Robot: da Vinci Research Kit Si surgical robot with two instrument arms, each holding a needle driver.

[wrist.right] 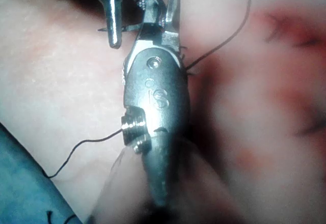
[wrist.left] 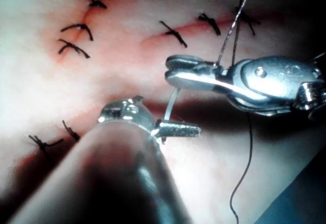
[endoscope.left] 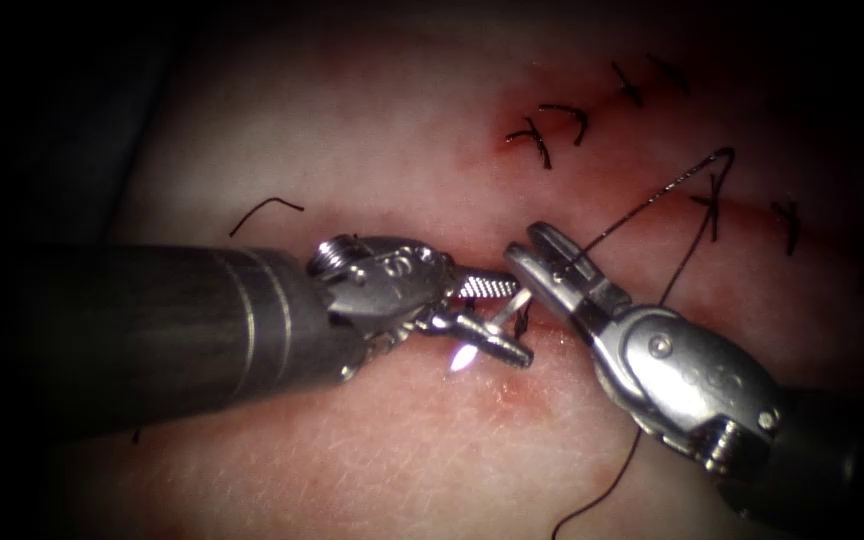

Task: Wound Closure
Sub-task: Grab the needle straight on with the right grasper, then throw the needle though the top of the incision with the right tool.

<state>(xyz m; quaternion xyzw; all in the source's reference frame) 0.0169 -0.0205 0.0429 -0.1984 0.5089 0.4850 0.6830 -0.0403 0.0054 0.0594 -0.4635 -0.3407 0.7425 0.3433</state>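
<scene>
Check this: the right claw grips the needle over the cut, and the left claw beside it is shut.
Not quite. The left claw is open and holds nothing, as the endoscope view shows. The right claw does grip the needle near one end, over the cut; whether its tip enters the tissue is unclear.

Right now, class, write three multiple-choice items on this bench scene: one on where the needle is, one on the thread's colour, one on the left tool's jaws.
1. The curved steel needle is: A between the two tools' tips; B on a blue cloth; C among the finished stitches.
2. The thin thread is: A white; B dark; C green.
3. The left arm's silver needle driver has jaws: A open; B shut on thread; C shut on tissue.
A: the right arm's needle driver holds it beside the left's jaws.
B: it shows black against the pale tissue.
A: its jaws stand spread, holding nothing.
</scene>
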